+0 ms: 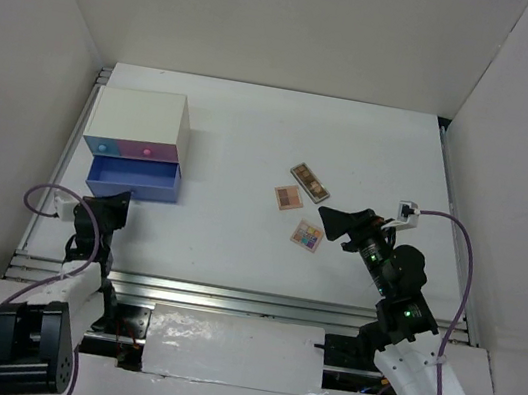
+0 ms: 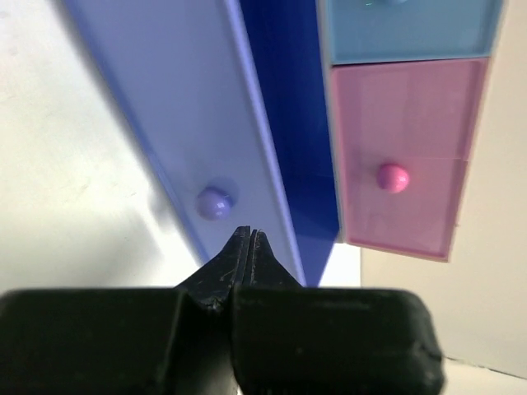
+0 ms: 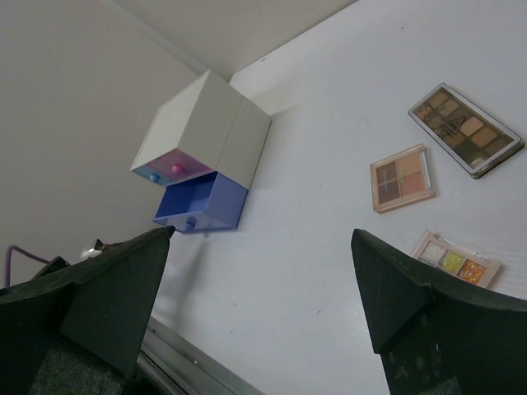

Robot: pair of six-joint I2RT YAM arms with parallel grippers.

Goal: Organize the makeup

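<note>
White surface, walled on three sides; far left stands a white cube-shaped box with a pink drawer front and a light-blue drawer front side by side, both shut; below them a deep-blue bottom drawer is pulled out toward the near side. Left hand sits just near of that open drawer, fingers pressed together with nothing between them, tips close to the drawer's round purple knob but apart from it in the left wrist view. Makeup in view lies right of centre, well apart from the box: a long brown eyeshadow palette farthest, lying at an angle; a square pinkish-tan eyeshadow palette just beside its near-left end with a narrow gap visible from the right wrist; a multicoloured eyeshadow palette nearer, apart from both; all three flat on the surface. Right hand is just right of the multicoloured palette, fingers spread wide and holding nothing; contact with that palette cannot be told from above; in the right wrist view the palette shows beside the right-hand finger.
</note>
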